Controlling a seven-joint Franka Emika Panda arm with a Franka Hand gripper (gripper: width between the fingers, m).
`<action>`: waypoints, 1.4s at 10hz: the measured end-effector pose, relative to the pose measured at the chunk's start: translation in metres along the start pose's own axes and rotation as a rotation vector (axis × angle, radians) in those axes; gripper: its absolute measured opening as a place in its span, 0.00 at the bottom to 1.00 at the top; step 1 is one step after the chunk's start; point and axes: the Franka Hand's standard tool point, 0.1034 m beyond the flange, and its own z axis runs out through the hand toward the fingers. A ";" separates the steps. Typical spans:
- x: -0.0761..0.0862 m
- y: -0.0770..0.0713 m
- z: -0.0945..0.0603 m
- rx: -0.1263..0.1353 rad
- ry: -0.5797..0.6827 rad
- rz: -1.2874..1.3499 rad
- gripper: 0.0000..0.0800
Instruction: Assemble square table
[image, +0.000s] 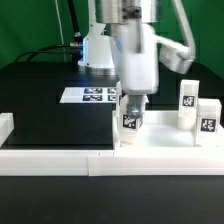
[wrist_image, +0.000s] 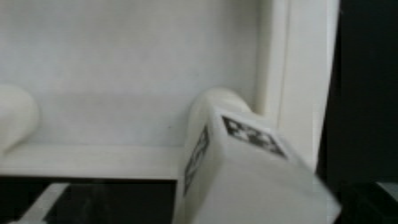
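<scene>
- We see a black table (image: 40, 100) in front of a green backdrop.
- Starting at the exterior view's left, a long white border rail (image: 60, 158) runs along the front edge, with a short upright end at the far left.
- Behind it lies the marker board (image: 92, 95), flat on the black surface, carrying several tags.
- In the middle, the gripper (image: 133, 108) hangs straight down over one leg (image: 132, 120), whose tag faces us. The leg stands upright, its long axis vertical, directly under the fingers and between them.
- The jaws appear open, not clenched on this leg, though they are blurred. In the wrist view the leg (wrist_image: 246, 160) fills the foreground, close to the camera.
- The leg is over the left part of the square top (image: 160, 135), near its raised wall; we cannot tell whether it touches the tray floor.
- To the exterior view's right stand two more legs (image: 187, 104) and (image: 207, 120), upright and just beside each other.
- We count four legs in view, one top, one rail.
</scene>
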 end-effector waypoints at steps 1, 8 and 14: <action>0.001 0.000 0.000 0.001 -0.003 -0.028 0.81; 0.000 -0.002 0.007 -0.014 0.032 -0.733 0.81; 0.000 -0.002 0.007 -0.007 0.030 -0.410 0.36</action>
